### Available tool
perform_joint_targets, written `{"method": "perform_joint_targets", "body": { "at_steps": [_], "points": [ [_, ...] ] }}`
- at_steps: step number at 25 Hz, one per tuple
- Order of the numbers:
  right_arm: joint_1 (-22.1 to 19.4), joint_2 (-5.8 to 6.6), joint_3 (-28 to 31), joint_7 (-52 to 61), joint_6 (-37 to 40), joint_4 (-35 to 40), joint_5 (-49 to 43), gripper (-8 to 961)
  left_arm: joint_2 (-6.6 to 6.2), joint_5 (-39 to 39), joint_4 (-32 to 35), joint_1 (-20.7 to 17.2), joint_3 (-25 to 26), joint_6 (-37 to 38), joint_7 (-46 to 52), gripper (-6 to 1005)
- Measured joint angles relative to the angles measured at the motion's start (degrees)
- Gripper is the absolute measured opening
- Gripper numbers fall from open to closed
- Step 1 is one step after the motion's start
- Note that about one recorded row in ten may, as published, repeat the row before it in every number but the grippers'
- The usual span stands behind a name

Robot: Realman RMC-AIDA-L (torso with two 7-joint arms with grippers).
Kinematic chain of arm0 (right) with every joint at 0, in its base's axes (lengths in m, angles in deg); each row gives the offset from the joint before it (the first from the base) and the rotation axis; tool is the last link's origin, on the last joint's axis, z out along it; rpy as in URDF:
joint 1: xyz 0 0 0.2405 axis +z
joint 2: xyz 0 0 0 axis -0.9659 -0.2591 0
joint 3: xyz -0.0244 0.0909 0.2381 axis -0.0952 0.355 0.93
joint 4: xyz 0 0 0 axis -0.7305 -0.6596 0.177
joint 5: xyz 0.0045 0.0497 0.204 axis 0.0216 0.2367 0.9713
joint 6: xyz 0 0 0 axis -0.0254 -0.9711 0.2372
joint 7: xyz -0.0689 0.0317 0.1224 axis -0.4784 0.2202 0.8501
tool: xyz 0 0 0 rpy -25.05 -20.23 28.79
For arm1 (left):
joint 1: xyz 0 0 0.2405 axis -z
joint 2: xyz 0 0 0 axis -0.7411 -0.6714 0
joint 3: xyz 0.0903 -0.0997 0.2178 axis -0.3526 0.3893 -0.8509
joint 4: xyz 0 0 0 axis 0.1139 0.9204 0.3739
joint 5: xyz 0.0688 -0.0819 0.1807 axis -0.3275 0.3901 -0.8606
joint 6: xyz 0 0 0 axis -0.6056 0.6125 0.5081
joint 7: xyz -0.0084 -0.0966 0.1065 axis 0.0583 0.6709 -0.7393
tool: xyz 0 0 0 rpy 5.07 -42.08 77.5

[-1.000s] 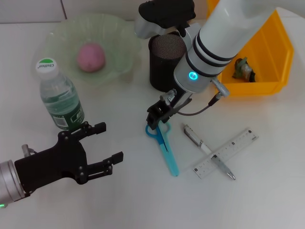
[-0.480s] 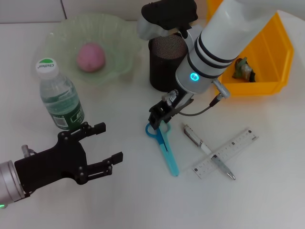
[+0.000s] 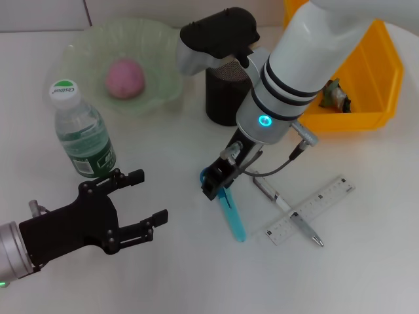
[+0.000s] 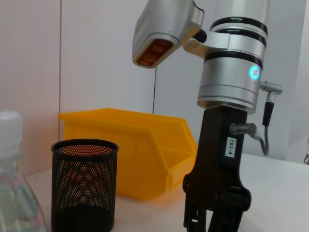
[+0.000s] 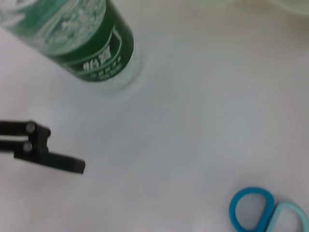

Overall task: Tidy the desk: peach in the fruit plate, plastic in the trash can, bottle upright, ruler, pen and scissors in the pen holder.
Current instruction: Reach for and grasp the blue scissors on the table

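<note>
The pink peach (image 3: 124, 77) lies in the pale green fruit plate (image 3: 163, 49). In front of the plate the bottle (image 3: 80, 131) stands upright with its white cap on. Blue scissors (image 3: 230, 214) lie flat on the desk, and my right gripper (image 3: 211, 185) is low over their handles, covering them in the head view. The right wrist view shows the handle rings (image 5: 253, 215) resting on the desk. The pen (image 3: 283, 204) lies crossed over the ruler (image 3: 313, 208). The black mesh pen holder (image 3: 222, 98) is behind my right arm. My left gripper (image 3: 145, 196) hovers open and empty at the front left.
A yellow bin (image 3: 366, 72) at the back right holds a crumpled piece of plastic (image 3: 334, 95). The left wrist view shows the pen holder (image 4: 84, 183), the bin (image 4: 130, 154) and the right gripper (image 4: 215, 203). The bottle (image 5: 91, 38) stands near my left gripper.
My right gripper has shifted toward the front, coming over the scissors' handles. The left arm and everything else have stayed put.
</note>
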Motion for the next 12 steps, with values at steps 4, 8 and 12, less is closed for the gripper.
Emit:
{"method": "perform_joint_targets", "body": {
  "at_steps": [4,8,12],
  "points": [
    [-0.15,0.0,-0.07,0.0,0.94,0.44,-1.43,355,0.0,0.0,0.01,-0.1,0.0,0.0,0.0,832],
    [-0.18,0.0,-0.09,0.03,1.54,0.82,-2.56,403,0.0,0.0,0.01,-0.07,0.0,0.01,0.0,832],
    [1.0,0.0,-0.71,0.14,1.98,0.55,-3.24,446,0.0,0.0,0.01,0.16,0.0,0.04,0.0,832]
  ]
}}
